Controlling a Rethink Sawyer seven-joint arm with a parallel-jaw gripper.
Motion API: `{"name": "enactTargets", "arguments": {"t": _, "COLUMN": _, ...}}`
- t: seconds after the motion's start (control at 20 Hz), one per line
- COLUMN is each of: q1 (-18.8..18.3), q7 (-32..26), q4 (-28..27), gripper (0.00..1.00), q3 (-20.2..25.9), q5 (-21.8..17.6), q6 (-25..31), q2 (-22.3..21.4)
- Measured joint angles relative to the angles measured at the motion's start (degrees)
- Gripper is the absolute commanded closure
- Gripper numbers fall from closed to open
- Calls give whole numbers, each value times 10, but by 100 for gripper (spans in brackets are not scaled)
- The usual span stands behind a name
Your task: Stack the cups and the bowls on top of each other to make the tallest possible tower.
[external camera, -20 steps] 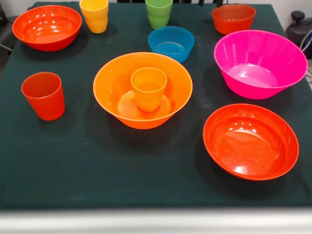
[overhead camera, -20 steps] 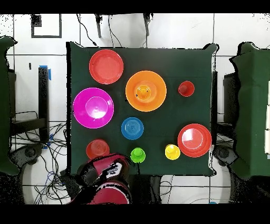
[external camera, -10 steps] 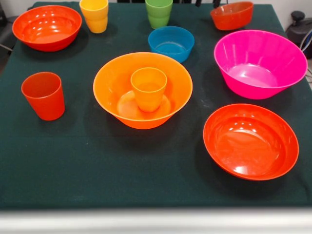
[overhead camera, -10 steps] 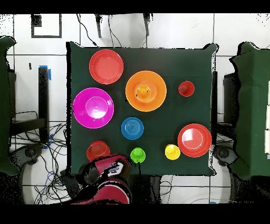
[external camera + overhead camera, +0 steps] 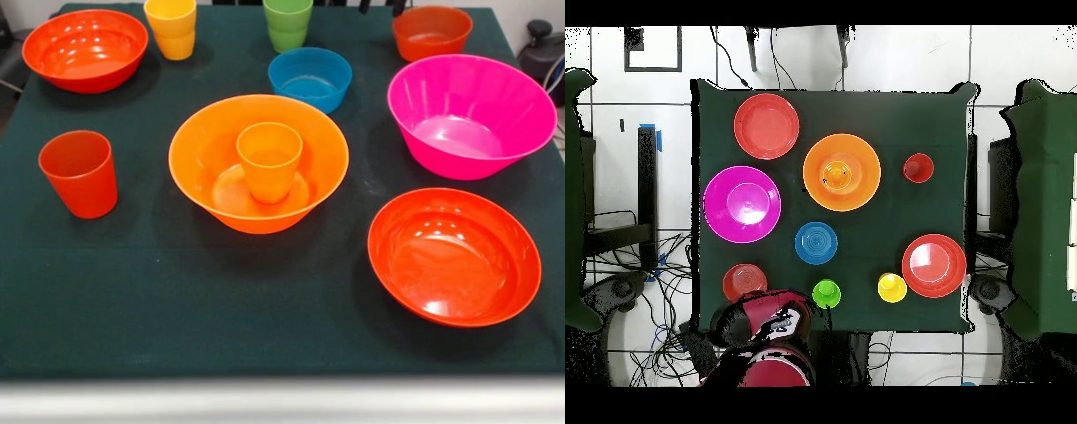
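I see the gripper [image 5: 399,7] above the small red-orange bowl [image 5: 432,33]; I cannot tell its state. An orange cup [image 5: 269,161] stands inside the large orange bowl [image 5: 205,150].

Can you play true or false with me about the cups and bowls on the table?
1. An orange cup stands inside the big orange bowl. True.
2. The pink bowl has a cup in it. False: it is empty.
3. The small blue bowl sits between the green cup and the big orange bowl. True.
4. The red-orange cup lies tipped on its side. False: it stands upright, alone on the cloth.
5. The yellow cup is stacked on the blue bowl. False: it stands on the table by a wide red-orange bowl.
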Motion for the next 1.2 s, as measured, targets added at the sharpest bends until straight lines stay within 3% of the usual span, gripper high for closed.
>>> {"name": "enactTargets", "arguments": {"t": 1.2, "q1": 1, "q7": 0, "q4": -4, "gripper": 0, "q3": 8, "q5": 42, "q6": 0, "q2": -11}}
